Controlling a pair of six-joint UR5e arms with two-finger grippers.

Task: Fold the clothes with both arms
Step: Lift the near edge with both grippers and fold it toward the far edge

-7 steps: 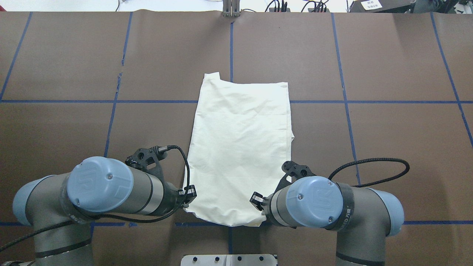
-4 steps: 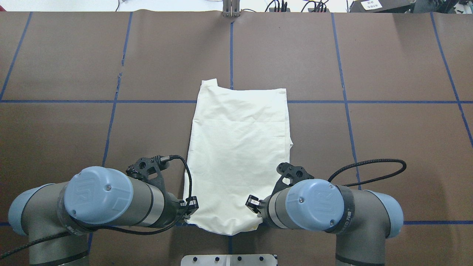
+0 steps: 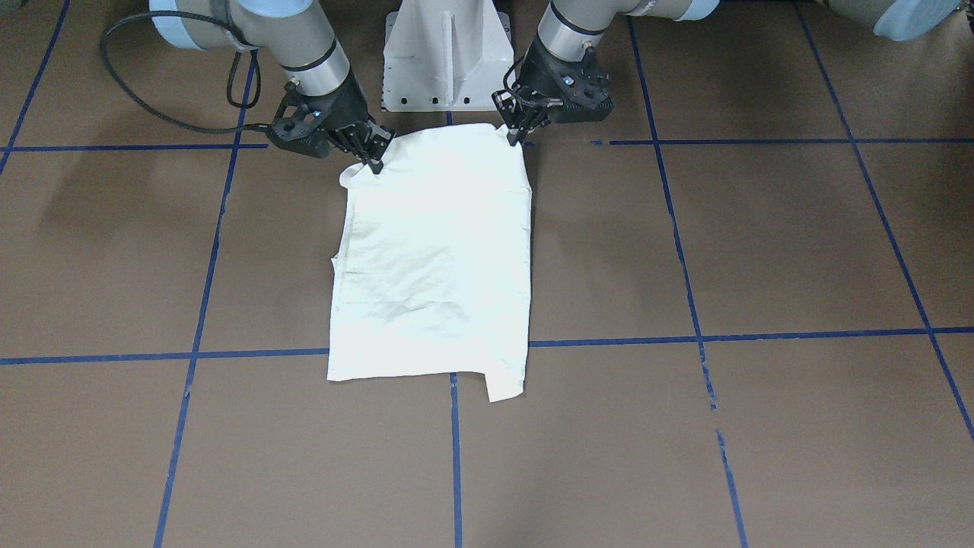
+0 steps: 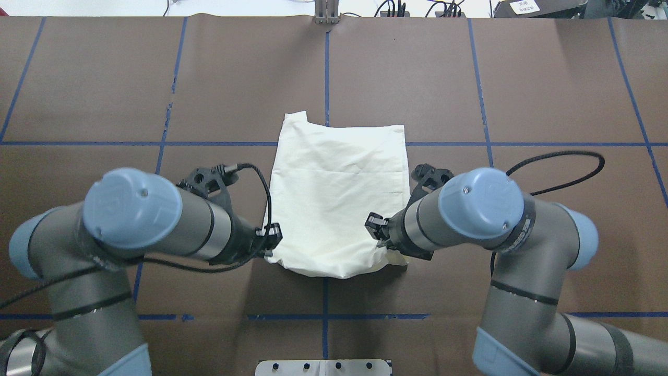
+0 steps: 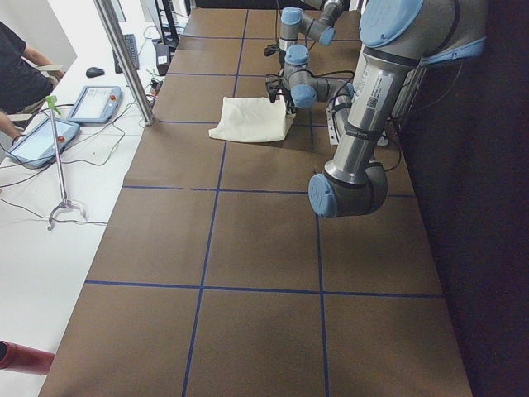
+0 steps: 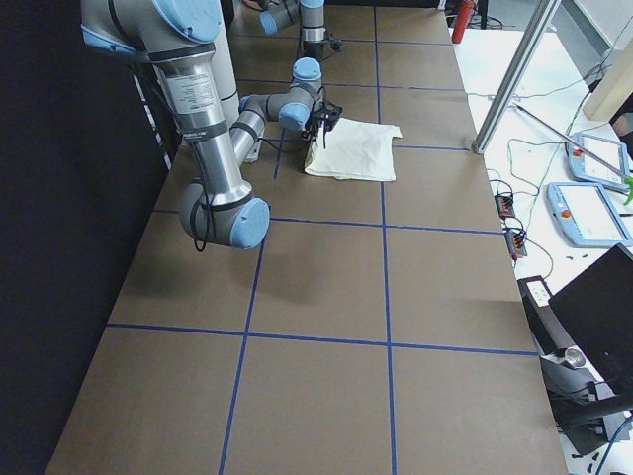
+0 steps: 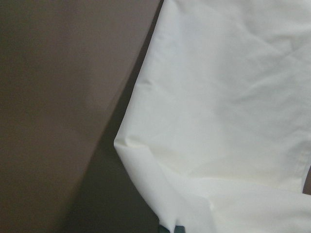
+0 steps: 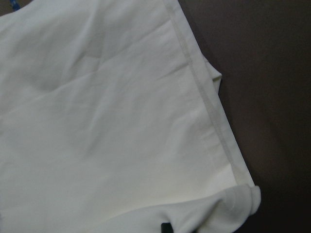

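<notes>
Both my grippers are locked on. My left gripper (image 4: 270, 239) is pinched shut on the shirt (image 4: 339, 193) at its 7 o'clock corner. My right gripper (image 4: 377, 231) is clamped on the 5 o'clock corner.

The shirt sits plain side up in the middle of the table (image 4: 522, 78), straight out at 12 o'clock from my base (image 4: 323, 367). Its near hem hangs raised between my two grips, with a shadow on the table under it. The far end lies flat, and a small tab pokes out at its 11 o'clock corner.

From overhead my own wrists cover the pinch points; the front view shows my fingertips (image 3: 375, 163) on the cloth. Both wrist cameras show cream fabric, brown table and my dark fingertips.

My left cable (image 4: 263, 188) arcs just beside the shirt's 9 o'clock edge. My right cable (image 4: 566, 156) loops out at 3 o'clock, apart from the cloth. Blue tape lines (image 4: 326, 68) run under the shirt. Past the far edge are a post (image 5: 124, 58), two tablets (image 5: 95, 103) and a person (image 5: 18, 70).
</notes>
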